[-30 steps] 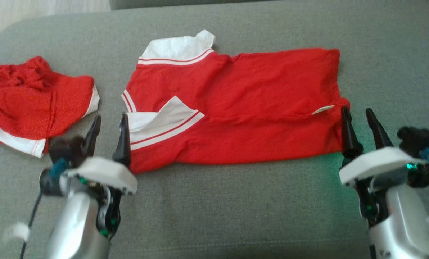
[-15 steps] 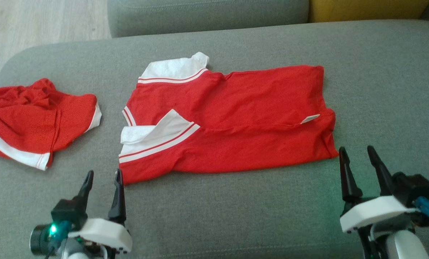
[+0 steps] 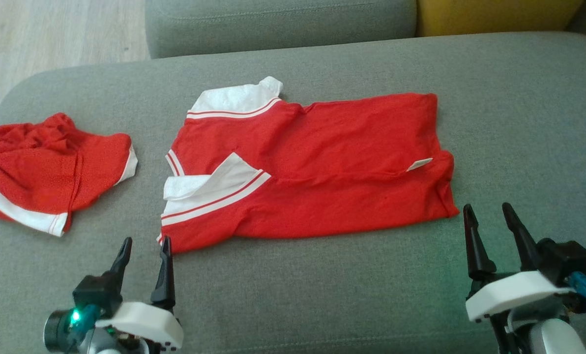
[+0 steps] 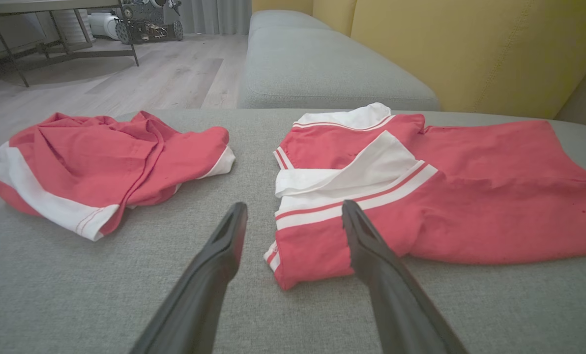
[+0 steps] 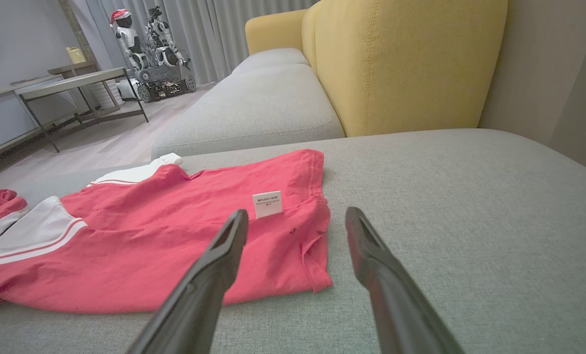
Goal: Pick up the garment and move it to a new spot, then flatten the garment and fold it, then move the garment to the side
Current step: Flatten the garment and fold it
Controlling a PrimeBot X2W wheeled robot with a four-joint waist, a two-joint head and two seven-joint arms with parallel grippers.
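the red garment with white striped sleeves lay flat across the middle of the grey sofa cushion. the left hand hovered just short of its near left corner, fingers spread and empty. the right hand, equally spread and empty, sat just off its near right corner. a second red garment lay crumpled farther left.

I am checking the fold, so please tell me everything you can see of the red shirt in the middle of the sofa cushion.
The red shirt looks like soft cloth, with white sleeve panels edged in thin red stripes at its left end and a small white label near its right end. It lies folded over, mostly flat with slight wrinkles, on the grey cushion. The left gripper and right gripper stand open by its near corners, gripping nothing.
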